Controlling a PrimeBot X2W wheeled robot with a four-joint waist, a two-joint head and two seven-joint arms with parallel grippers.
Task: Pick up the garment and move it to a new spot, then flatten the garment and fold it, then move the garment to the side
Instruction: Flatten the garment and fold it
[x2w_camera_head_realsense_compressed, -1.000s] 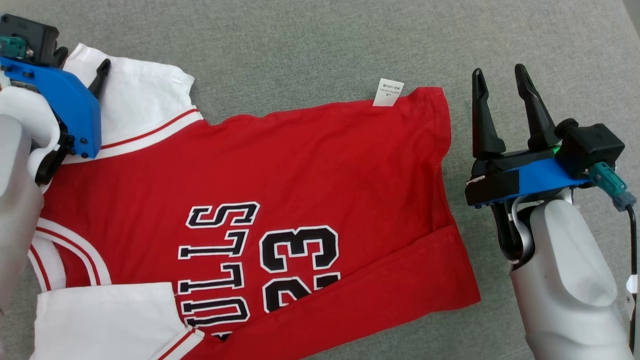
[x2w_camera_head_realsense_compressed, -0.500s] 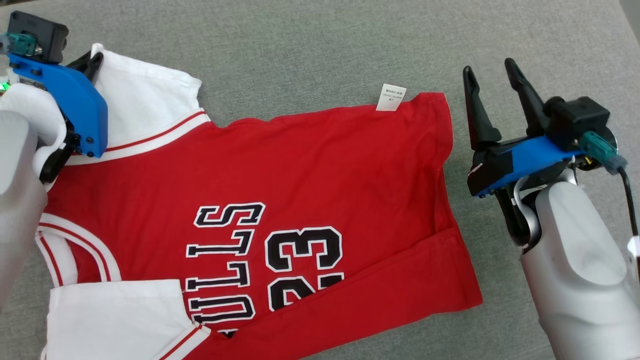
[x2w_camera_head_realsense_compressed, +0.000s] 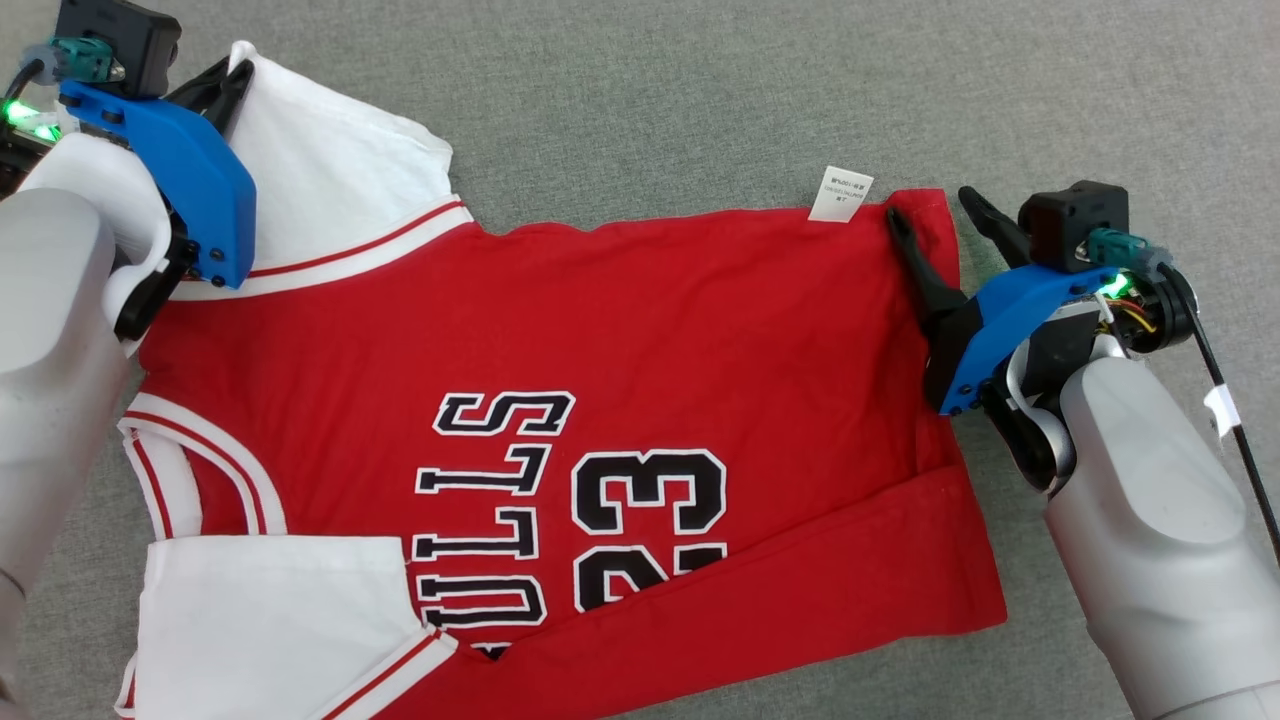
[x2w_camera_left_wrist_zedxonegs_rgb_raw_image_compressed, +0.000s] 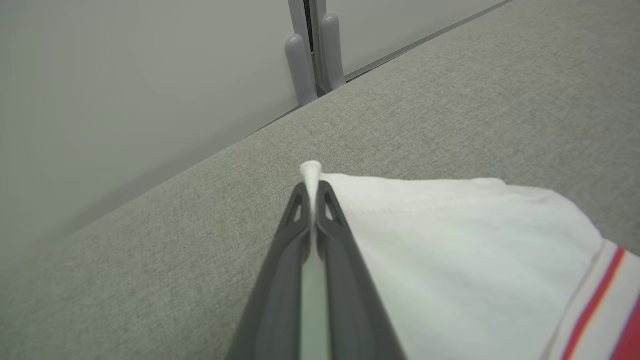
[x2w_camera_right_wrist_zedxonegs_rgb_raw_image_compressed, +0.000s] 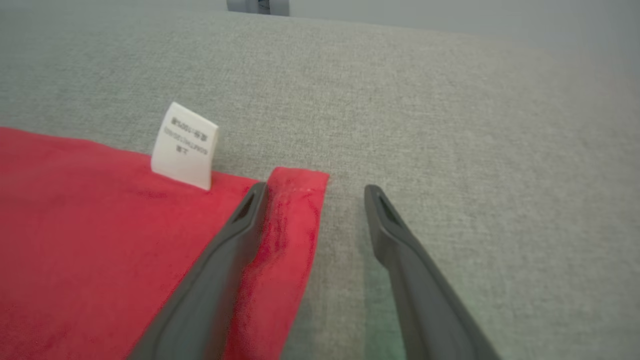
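The garment is a red jersey with white sleeves and black "BULLS 23" lettering, lying flat on the grey fabric surface. My left gripper is shut on the far white sleeve's corner at the upper left; the pinched fabric shows between the fingers in the left wrist view. My right gripper is open and straddles the hem's far corner: one finger lies on the red cloth, the other over the grey surface. A white care label sticks out beside it.
The grey surface extends beyond the jersey on the far side and to the right. A pale wall and a grey post stand past the surface's edge in the left wrist view.
My left gripper closed on the white sleeve corner. The right gripper moved left onto the hem corner. The whole picture shifted, so the camera moved too.
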